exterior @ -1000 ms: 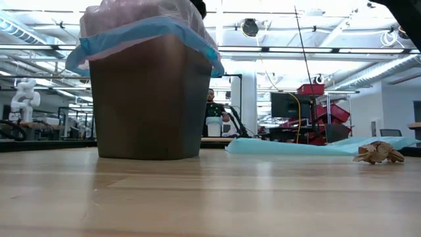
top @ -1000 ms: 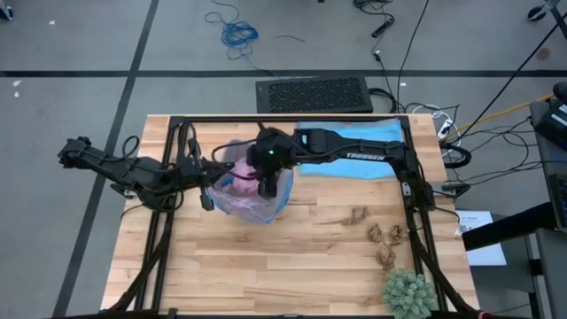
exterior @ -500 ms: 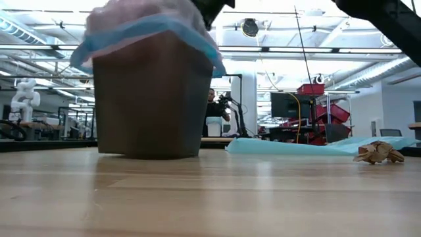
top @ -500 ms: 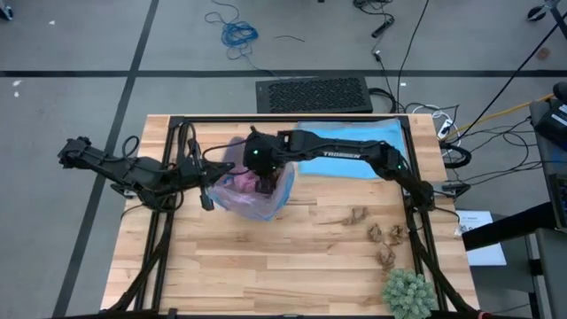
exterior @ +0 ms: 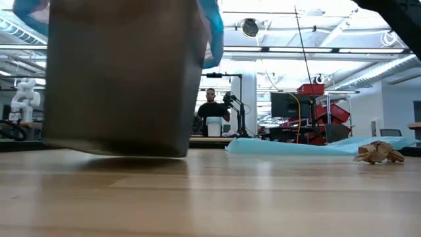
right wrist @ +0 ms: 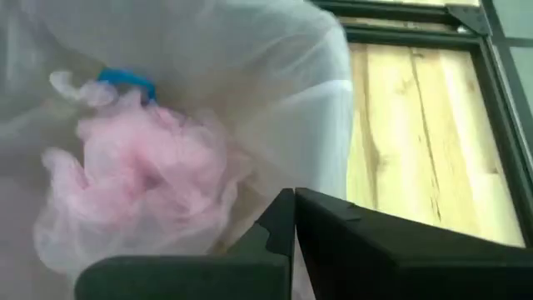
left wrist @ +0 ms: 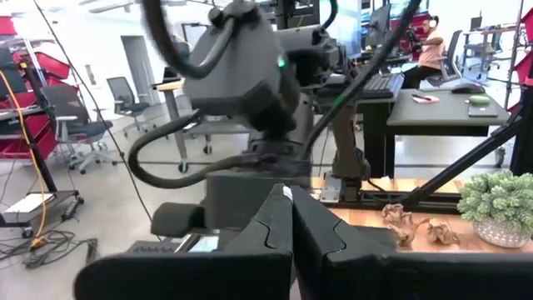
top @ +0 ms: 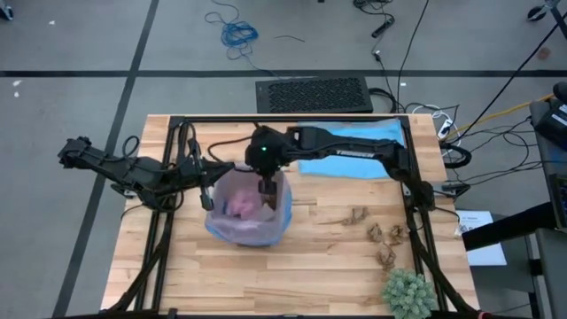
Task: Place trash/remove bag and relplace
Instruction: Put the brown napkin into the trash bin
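The brown bin [exterior: 122, 79] stands tipped at the table's middle, light blue film [exterior: 212, 29] folded over its rim. The bag [top: 246, 213], a translucent lavender-pink liner, fills its mouth, with a crumpled pink bunch [right wrist: 141, 183] inside. My right gripper [top: 266, 188] is shut in the mouth, at the far rim. My left gripper [top: 208, 197] is shut and level at the bin's left side. The trash, several brown paper wads [top: 376, 235], lies on the table to the right. My right gripper is shut on the liner's thin film [right wrist: 329, 179] near the bin's far rim, slanting down from the far side. Its own fingers hide the pinch, so I cannot tell the number of layers. The bin hangs tipped with the liner. My left gripper stands close to the bin; whether it touches, I cannot tell.
A flat light blue plastic bag [top: 350, 146] lies at the far right of the table. A green spiky plant [top: 407, 292] stands at the near right corner. One brown wad [exterior: 378, 152] shows in the low view. Bare wood [top: 195, 275] lies near the front left.
My right gripper has reached to the bin's far rim, shut there, and come back toward the near edge and down. The bin has come with it: it has slid toward the near edge and tipped, its base partly off the table.
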{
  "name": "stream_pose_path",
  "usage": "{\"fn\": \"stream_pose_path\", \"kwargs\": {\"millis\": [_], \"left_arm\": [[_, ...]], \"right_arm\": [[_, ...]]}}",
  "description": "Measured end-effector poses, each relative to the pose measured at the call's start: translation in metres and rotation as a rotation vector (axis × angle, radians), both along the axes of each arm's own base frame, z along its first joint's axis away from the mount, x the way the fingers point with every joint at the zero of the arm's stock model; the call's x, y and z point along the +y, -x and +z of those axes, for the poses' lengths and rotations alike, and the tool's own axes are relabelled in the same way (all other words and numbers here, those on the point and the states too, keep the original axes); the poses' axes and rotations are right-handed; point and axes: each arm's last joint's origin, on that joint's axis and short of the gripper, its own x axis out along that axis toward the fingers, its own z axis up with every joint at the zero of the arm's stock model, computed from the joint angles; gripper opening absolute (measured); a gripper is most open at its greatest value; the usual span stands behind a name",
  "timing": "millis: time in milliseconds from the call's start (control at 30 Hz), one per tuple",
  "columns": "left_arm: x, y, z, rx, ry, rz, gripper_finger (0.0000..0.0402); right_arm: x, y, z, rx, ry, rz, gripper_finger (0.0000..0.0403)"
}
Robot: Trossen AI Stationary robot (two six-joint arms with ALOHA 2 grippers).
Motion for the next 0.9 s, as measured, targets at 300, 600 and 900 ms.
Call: {"fn": "stream_pose_path", "kwargs": {"millis": [300,600,900], "left_arm": [[0.0,0.0,0.0,0.001,0.0,0.0,0.0],[0.0,0.0,0.0,0.002,-0.001,0.0,0.0],[0.0,0.0,-0.003,0.029,0.009,-0.001,0.0]], "right_arm": [[0.028,0.044,0.047,0.014,0.009,0.062,0.0006],[0.046,0.121,0.064,0.426,-0.082,-0.114,0.0006],[0.066,0.14,0.031,0.577,-0.089,-0.204,0.0006]]}}
